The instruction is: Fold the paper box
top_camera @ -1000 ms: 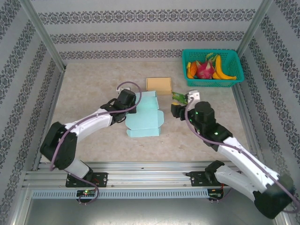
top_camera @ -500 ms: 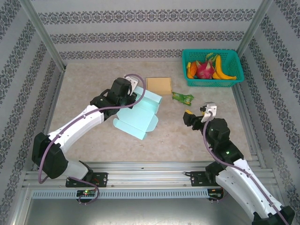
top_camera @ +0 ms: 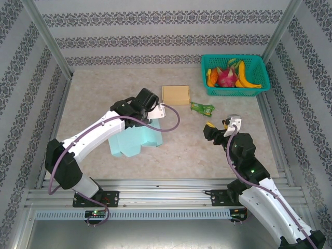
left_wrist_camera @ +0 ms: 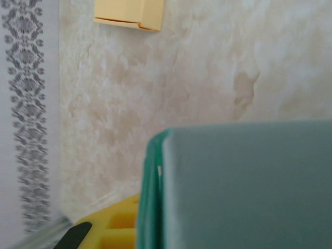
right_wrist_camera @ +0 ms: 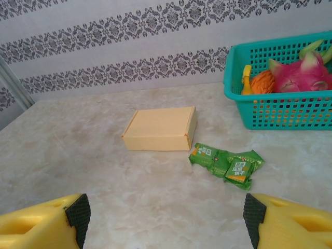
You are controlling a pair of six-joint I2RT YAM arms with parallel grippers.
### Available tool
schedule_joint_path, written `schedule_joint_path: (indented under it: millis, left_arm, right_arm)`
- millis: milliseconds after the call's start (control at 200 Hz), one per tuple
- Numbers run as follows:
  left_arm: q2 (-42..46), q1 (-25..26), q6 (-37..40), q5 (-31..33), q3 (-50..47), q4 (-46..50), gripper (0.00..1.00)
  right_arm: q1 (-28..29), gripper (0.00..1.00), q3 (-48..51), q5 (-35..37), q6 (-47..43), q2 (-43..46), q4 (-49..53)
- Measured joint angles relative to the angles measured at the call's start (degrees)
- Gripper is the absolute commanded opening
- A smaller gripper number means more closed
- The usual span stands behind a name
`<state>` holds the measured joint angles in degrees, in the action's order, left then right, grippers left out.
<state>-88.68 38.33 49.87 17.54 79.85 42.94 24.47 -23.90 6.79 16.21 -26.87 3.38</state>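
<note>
The teal paper box stands partly folded left of the table's middle, and its blurred teal panel looms close in the left wrist view. My left gripper holds up the box's top edge and is shut on it. One yellow finger shows beside the teal edge; the other finger is hidden behind the paper. My right gripper hovers over bare table to the right, apart from the box. It is open, and between its yellow fingers there is nothing.
A closed tan cardboard box lies behind the paper box, a green snack packet just right of it. A teal basket of toy fruit sits at the back right. Patterned walls and metal posts enclose the table.
My left arm has lifted the teal box from lying flat, turned it, and carried it toward the near left. My right arm pulled back to the right away from the box.
</note>
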Motion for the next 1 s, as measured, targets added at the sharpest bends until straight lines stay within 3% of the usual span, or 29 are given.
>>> schedule_joint_path:
  millis: [145,335,530,834,849,869,894,904,919,929,999]
  left_arm:
    - [-3.7,2.7,11.6,4.2,0.1,-0.3,0.00]
    - [-17.4,5.2,21.6,9.4,1.7,-1.4,0.00]
    - [-29.6,6.6,24.8,12.1,9.3,-1.8,0.09]
    - [-33.2,7.3,25.4,13.2,13.2,-1.7,0.26]
    - [-33.2,7.3,25.4,13.2,13.2,-1.7,0.28]
    - [-33.2,7.3,25.4,13.2,13.2,-1.7,0.41]
    - [-33.2,7.3,25.6,13.2,13.2,-1.6,0.44]
    - [-33.2,7.3,25.5,13.2,13.2,-1.6,0.52]
    - [-33.2,7.4,25.5,13.2,13.2,-1.6,0.84]
    - [-33.2,7.4,25.6,13.2,13.2,-1.6,0.96]
    - [-33.2,7.4,25.5,13.4,13.2,-1.5,1.00]
  right_arm:
    - [0.0,0.79,0.1,0.0,0.0,0.2,0.0]
    - [0.0,0.79,0.1,0.2,0.0,0.3,0.1]
    - [0.0,0.79,0.1,0.9,0.0,1.0,0.1]
    - [0.0,0.79,0.1,1.3,0.0,0.4,0.1]
    - [0.0,0.79,0.1,1.2,0.0,0.3,0.1]
    - [0.0,0.79,0.1,1.3,0.0,0.3,0.1]
    - [0.0,0.79,0.1,1.3,0.0,0.1,0.1]
    - [0.0,0.79,0.1,1.3,0.0,0.1,0.1]
    - [0.0,0.79,0.1,1.3,0.0,0.0,0.1]
    - [0.0,0.79,0.1,1.3,0.0,0.0,0.1]
    - [0.0,0.79,0.1,1.3,0.0,-0.3,0.1]
